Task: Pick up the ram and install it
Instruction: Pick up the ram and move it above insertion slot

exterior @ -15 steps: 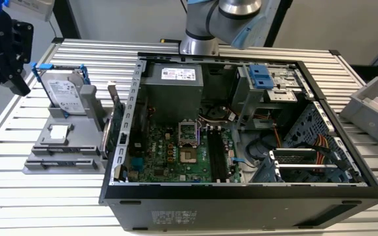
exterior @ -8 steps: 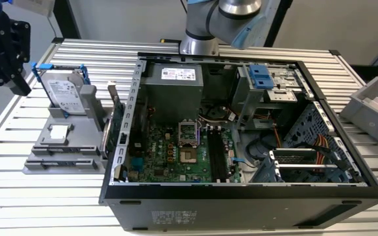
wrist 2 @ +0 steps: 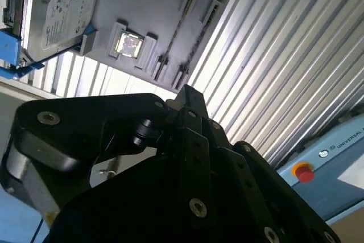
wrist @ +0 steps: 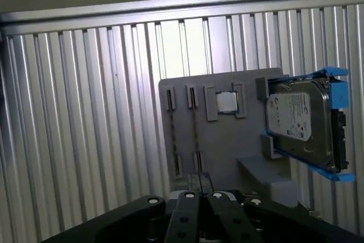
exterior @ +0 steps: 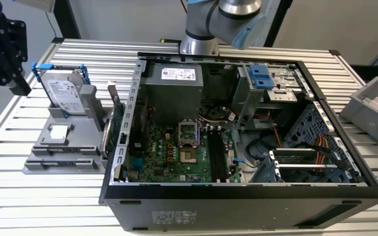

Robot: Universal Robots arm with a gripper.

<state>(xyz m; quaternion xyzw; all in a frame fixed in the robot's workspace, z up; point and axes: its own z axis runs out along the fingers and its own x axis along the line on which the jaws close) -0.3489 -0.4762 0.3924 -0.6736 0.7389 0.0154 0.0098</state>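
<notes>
First wrist view: gripper [wrist: 200, 197] hangs above grey holder [wrist: 227, 146], ram sticks [wrist: 195, 132] standing in its slots; clenched.

Blk fingers [wrist: 187, 211], grey holder [wrist: 227, 140], blue-framed drive [wrist: 298, 120].

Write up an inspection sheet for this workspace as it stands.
Surface: slatted metal table carrying an open computer case and a grey fixture.
Job's things: ram stands on edge in the fixture's slots, not yet picked up.
Clutter: hard drive in a blue caddy and a processor chip, both on the fixture.
Grippers: gripper hovers over the fixture, apart from the ram.
Cables: coloured wire bundle inside the case.
Surroundings: grey bin at the exterior view's right; red stop button.
</notes>
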